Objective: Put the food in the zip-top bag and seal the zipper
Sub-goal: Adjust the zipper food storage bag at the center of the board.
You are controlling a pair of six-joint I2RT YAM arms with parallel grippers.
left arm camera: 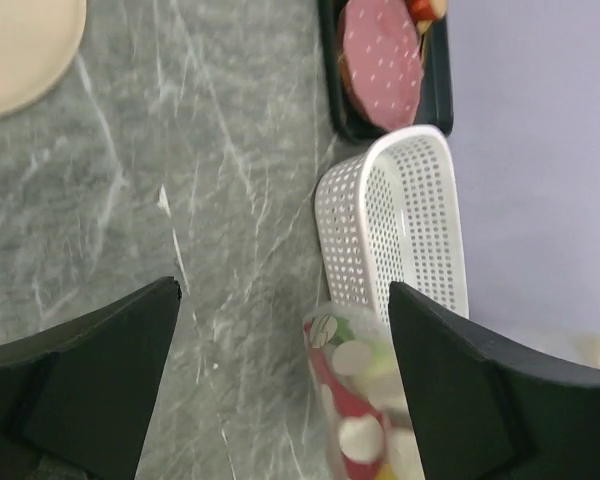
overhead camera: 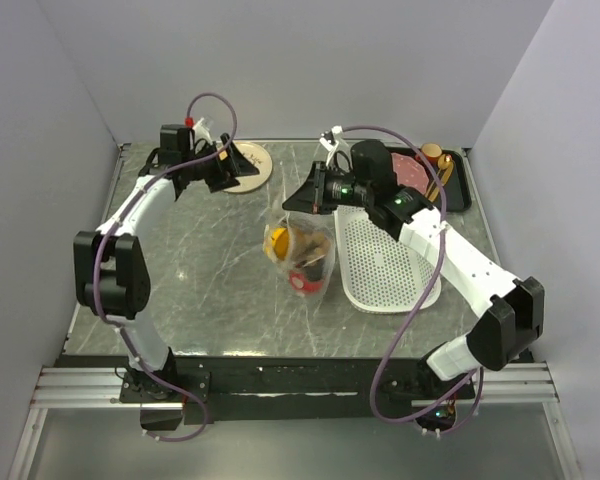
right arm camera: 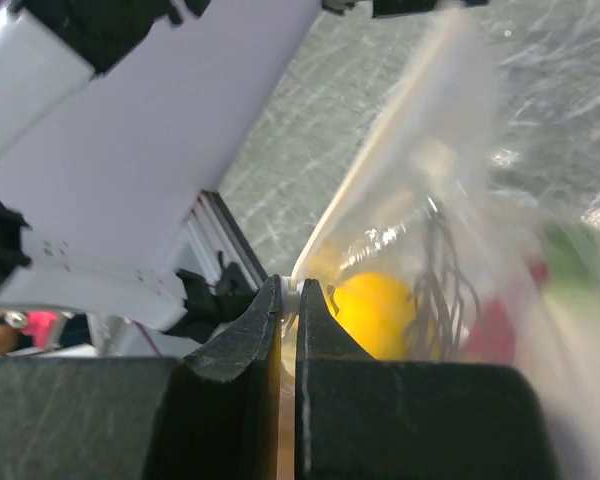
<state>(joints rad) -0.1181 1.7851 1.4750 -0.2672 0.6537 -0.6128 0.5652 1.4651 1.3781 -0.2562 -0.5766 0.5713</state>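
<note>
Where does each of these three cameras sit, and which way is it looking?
Top: fixed above and behind, looking down on the table; left arm and right arm show whole.
Left wrist: on the left arm, looking down past its open fingers at the basket and bag.
Right wrist: on the right arm, looking along its fingers, shut on the zipper, at the yellow fruit.
Shared: all three show the bag.

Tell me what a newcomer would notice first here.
The clear dotted zip-top bag stands out mid-table, holding a yellow fruit and red pieces, with the right arm's jaws shut on its white zipper. Beside it to the right lies a white perforated basket. The left arm's jaws gape open at the far left, near a round beige disc.
</note>
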